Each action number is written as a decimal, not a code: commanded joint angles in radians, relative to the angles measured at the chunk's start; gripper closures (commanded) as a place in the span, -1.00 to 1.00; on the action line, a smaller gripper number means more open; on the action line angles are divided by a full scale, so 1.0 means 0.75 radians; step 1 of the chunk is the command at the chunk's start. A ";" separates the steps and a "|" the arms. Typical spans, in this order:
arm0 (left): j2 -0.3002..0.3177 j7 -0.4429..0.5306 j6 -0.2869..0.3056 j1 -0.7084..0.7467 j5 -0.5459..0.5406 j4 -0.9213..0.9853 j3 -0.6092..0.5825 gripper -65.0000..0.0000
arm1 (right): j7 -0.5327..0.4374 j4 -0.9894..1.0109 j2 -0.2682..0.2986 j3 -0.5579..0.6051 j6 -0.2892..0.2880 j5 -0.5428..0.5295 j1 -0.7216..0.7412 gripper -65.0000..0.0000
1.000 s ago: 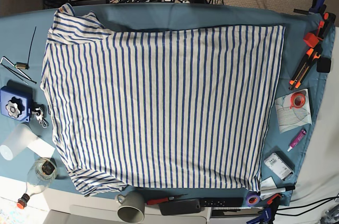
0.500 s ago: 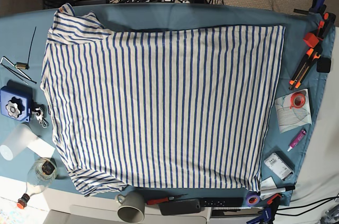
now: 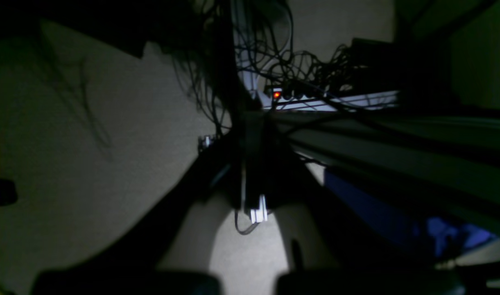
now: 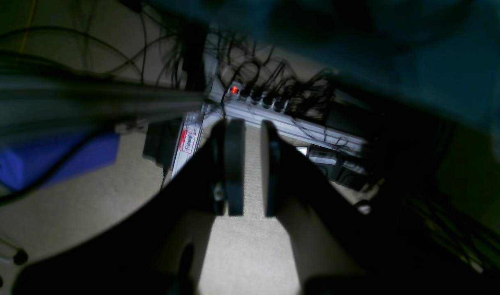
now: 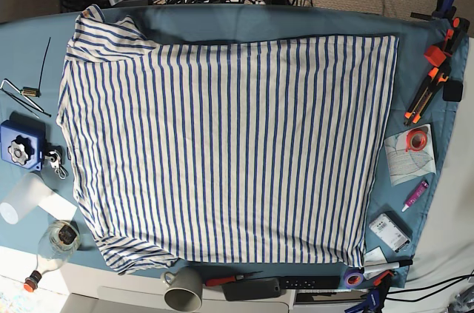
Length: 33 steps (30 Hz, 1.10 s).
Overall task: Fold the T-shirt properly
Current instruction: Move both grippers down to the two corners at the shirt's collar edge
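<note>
Overhead base; wrist views floorward

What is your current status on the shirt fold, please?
Left tool shut, empty; right tool slightly open, empty; both off the table's far edge. T-shirt flat, unfolded, on the teal cloth. Mug near its front hem.

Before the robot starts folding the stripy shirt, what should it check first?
1. T-shirt lying flat and spread on the table cloth: ok.
2. No clutter on the shirt; the mug and clamps sit beside it: ok.
3. Right gripper empty, jaws slightly apart: ok.
4. Left gripper empty: ok; it is shut.
5. Both grippers over the shirt: not ok, the wrist cameras see floor and cables behind the table.
</note>
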<state>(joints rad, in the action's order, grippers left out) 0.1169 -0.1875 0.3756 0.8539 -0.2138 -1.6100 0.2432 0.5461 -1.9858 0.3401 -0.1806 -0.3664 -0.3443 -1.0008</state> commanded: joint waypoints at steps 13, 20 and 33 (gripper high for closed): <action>0.007 -0.125 0.015 0.063 -0.011 -0.408 0.117 1.00 | 0.247 -0.494 0.001 -0.178 -0.008 -0.134 -0.017 0.75; 0.007 -0.183 0.025 0.062 -0.010 -0.561 0.125 1.00 | 0.284 -0.494 0.001 -0.178 0.020 -0.053 -0.017 0.75; 0.007 -0.215 0.024 0.061 -0.010 -0.701 0.125 0.23 | 0.210 -0.494 0.001 -0.178 0.028 0.192 0.009 0.10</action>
<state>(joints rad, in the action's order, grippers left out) 0.1173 -0.3668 0.3901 0.8864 -0.2111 -2.1159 0.3351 0.7223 -2.3417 0.3321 -0.3077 -0.3508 -0.2020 -0.9874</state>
